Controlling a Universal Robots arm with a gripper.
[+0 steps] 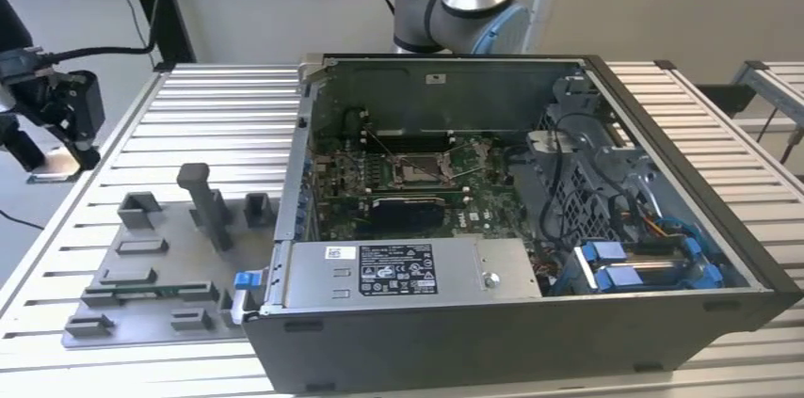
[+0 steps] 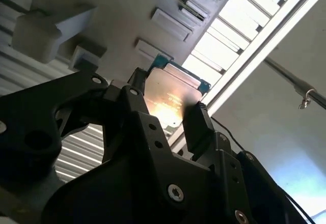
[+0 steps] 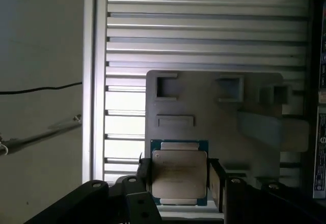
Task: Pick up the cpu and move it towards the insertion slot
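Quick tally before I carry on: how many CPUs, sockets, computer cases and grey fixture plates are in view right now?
cpu: 1, clamped in the gripper
insertion slot: 1, inside the case
computer case: 1, open
grey fixture plate: 1
Total: 4

Slatted metal table (image 1: 214,106), grey fixture plate (image 1: 149,278), open computer case (image 1: 503,346)
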